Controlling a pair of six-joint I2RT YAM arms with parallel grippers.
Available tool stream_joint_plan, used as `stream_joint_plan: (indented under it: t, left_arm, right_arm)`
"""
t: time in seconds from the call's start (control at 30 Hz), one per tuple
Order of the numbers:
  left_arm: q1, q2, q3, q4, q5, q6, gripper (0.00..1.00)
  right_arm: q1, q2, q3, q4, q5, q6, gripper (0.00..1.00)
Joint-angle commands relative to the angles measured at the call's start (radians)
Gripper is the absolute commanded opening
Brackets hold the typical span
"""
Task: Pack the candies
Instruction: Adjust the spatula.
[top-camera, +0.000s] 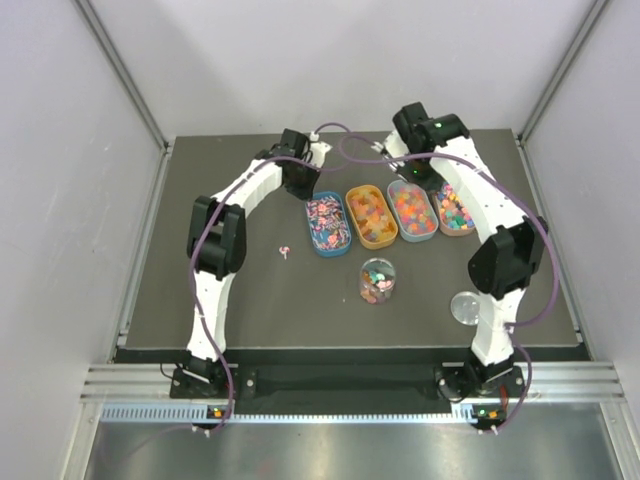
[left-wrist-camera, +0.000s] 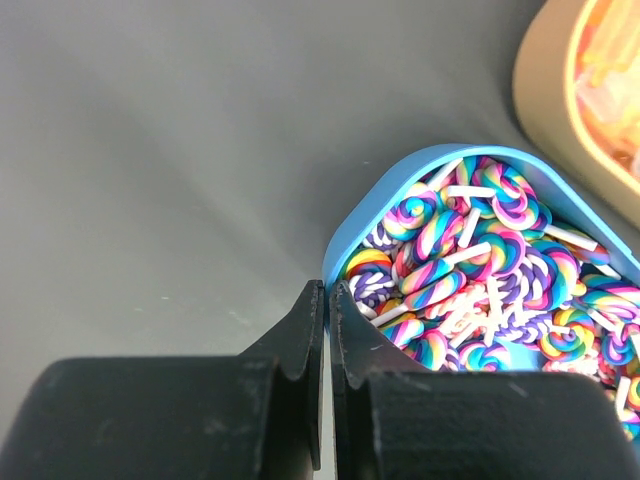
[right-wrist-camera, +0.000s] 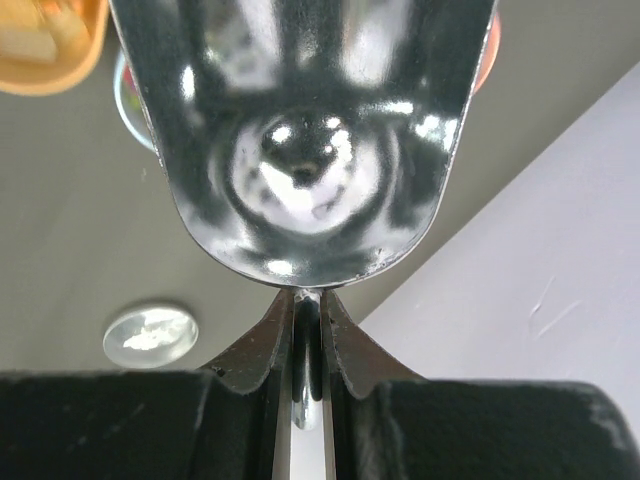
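Candies fill four oval trays in a row. In the left wrist view the blue tray (left-wrist-camera: 345, 235) holds rainbow swirl candies (left-wrist-camera: 480, 260). My left gripper (left-wrist-camera: 327, 300) is shut on the rim at that tray's rounded end; in the top view the left gripper (top-camera: 308, 186) sits at the tray's far end. The right gripper (right-wrist-camera: 307, 297) is shut on the thin handle of a shiny metal scoop (right-wrist-camera: 300, 130), which fills its view. Seen from above, the right gripper (top-camera: 412, 172) is over the far ends of the right-hand trays. A clear jar (top-camera: 377, 281) holds mixed candies.
From left to right stand the blue tray (top-camera: 327, 224), an orange tray (top-camera: 370, 216), a light blue tray (top-camera: 411, 210) and another orange tray (top-camera: 452, 208). The jar's round lid (top-camera: 465, 306) lies by the right arm. One stray candy (top-camera: 285, 250) lies on the mat.
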Motion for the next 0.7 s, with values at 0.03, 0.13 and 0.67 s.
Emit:
stream_joint_plan:
  t: [0.03, 0.13, 0.67]
  left_arm:
    - [-0.039, -0.041, -0.009, -0.030, 0.006, -0.115, 0.00]
    - [-0.061, -0.054, -0.032, -0.017, -0.020, -0.155, 0.00]
    - [-0.033, -0.241, -0.023, -0.017, 0.091, -0.166, 0.60]
  right_arm:
    - [-0.059, -0.129, -0.080, -0.098, -0.015, 0.030, 0.00]
    - [-0.085, -0.141, -0.081, -0.103, -0.020, 0.037, 0.00]
    - [-0.179, -0.250, -0.340, -0.121, -0.093, 0.039, 0.00]
